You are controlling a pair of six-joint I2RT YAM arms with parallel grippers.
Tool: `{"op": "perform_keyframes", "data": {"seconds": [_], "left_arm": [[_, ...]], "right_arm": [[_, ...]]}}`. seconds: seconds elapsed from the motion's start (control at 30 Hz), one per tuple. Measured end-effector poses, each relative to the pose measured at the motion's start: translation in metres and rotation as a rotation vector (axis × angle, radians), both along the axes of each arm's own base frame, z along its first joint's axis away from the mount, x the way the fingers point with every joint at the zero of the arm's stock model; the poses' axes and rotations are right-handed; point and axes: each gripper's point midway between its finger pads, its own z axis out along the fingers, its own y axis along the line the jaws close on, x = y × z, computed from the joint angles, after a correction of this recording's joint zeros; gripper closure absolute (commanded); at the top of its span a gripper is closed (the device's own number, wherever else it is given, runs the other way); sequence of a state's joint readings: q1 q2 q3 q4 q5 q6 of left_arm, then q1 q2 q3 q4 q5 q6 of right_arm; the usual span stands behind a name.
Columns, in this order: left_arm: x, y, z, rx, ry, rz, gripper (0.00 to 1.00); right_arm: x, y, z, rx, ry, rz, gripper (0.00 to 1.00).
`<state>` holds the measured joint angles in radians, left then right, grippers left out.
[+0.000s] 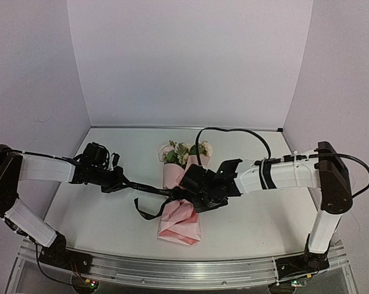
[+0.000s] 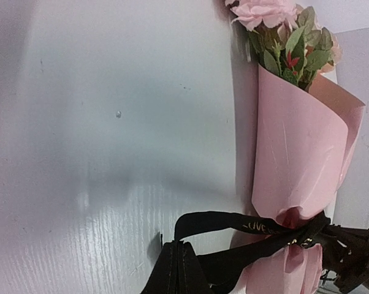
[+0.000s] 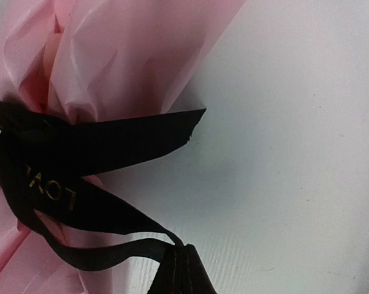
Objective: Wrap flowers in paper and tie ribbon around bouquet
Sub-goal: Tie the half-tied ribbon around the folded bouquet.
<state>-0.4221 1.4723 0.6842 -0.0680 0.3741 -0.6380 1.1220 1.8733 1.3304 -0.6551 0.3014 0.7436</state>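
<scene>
White surface (image 1: 111, 226) carries the bouquet (image 1: 180, 223) at mid-frame, its thin, crushable paper (image 2: 298, 153) cinched by the soft, likely slippery ribbon (image 2: 233, 222), best held by its loops, where left tool (image 2: 174, 263) and right tool (image 3: 179, 260) each pinch it tight.

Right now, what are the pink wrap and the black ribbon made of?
The pink wrap looks like thin paper, matte with a slight sheen: it holds sharp creases and crumples below the tie. The black ribbon looks like woven fabric, maybe satin: flat, floppy, with a clean-cut end and gold printed letters.
</scene>
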Motion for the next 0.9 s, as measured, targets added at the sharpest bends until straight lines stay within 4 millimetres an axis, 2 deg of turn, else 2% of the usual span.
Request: {"op": "perform_keyframes", "data": {"seconds": [0.17, 0.37, 0.5, 0.6, 0.73, 0.9], "left_arm": [[0.004, 0.005, 0.003, -0.024, 0.002, 0.008, 1.00], [0.001, -0.003, 0.004, -0.058, 0.008, -0.031, 1.00], [-0.001, -0.004, -0.001, -0.058, 0.024, -0.036, 1.00], [-0.001, -0.003, -0.003, -0.057, 0.031, -0.034, 1.00], [0.003, 0.003, -0.005, -0.058, 0.040, -0.014, 1.00], [0.008, 0.011, -0.010, -0.057, 0.052, 0.011, 1.00]], "right_arm": [[0.000, 0.001, -0.002, 0.011, -0.016, -0.020, 1.00], [0.012, -0.037, 0.006, -0.039, -0.095, -0.091, 1.00], [0.019, -0.043, 0.018, -0.033, -0.145, -0.116, 1.00], [0.017, -0.047, 0.015, -0.032, -0.147, -0.131, 1.00], [0.008, -0.046, 0.004, -0.014, -0.128, -0.137, 1.00], [-0.003, -0.023, 0.003, 0.060, -0.112, -0.105, 1.00]]}}
